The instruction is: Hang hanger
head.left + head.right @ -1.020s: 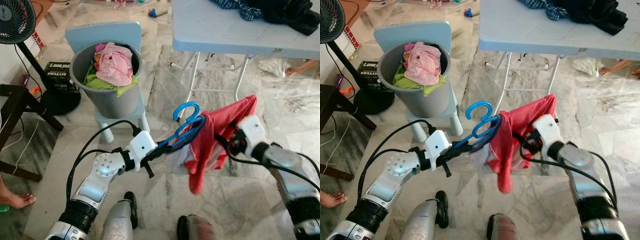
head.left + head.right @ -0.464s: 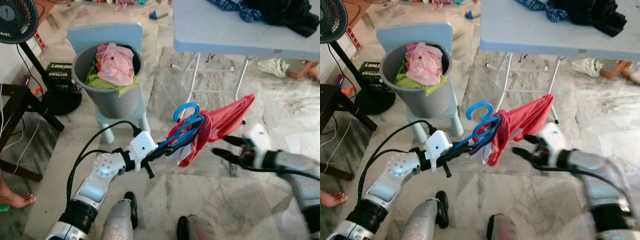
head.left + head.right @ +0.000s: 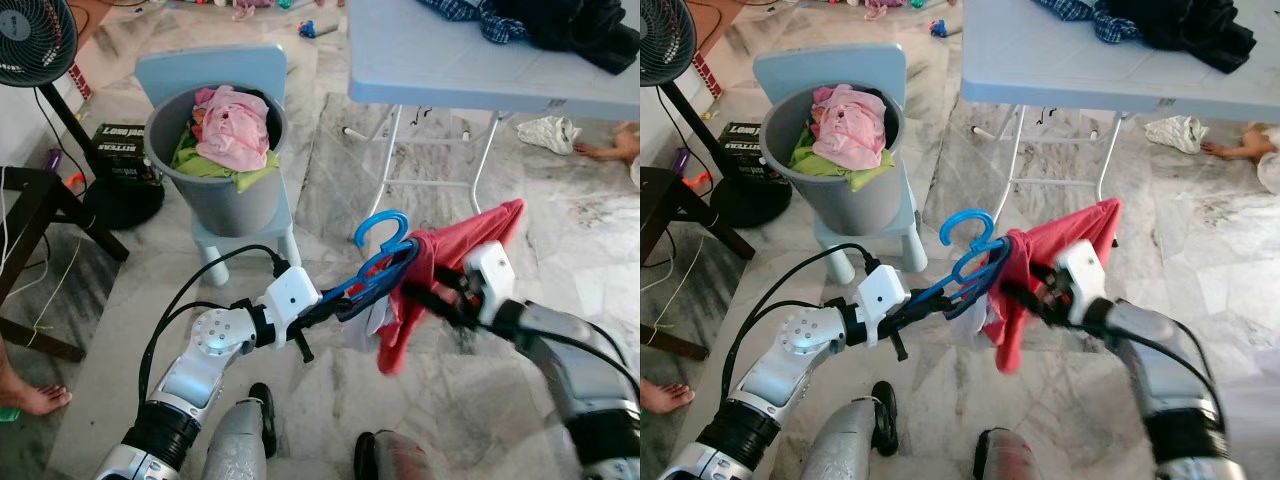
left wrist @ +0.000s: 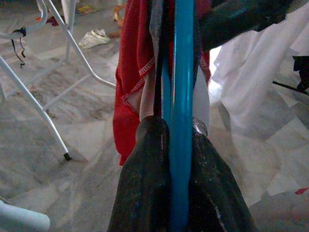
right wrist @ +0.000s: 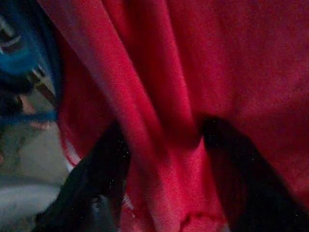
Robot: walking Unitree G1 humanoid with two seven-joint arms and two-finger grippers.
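Observation:
A blue hanger [image 3: 385,230] sticks up and to the right from my left gripper [image 3: 325,305], which is shut on its lower bar; the left wrist view shows the bar [image 4: 183,72] clamped between both black fingers. A red garment [image 3: 470,240] is draped over the hanger's far end and hangs down to a point. My right gripper [image 3: 425,295] reaches in from the right at the garment's upper part. In the right wrist view its two fingers [image 5: 106,164] stand apart, open, with red cloth [image 5: 193,72] between them.
A grey bucket [image 3: 215,190] full of clothes stands on a light-blue chair [image 3: 210,65] ahead on the left. A white folding table [image 3: 450,60] with dark clothes on it is ahead on the right. A fan [image 3: 30,40] and a dark wooden stand [image 3: 30,210] are at left; a person's foot [image 3: 30,400] is low left.
My right gripper, which had let go and pulled back open from the red garment, has come back into the cloth. The left gripper with the hanger shifted slightly right.

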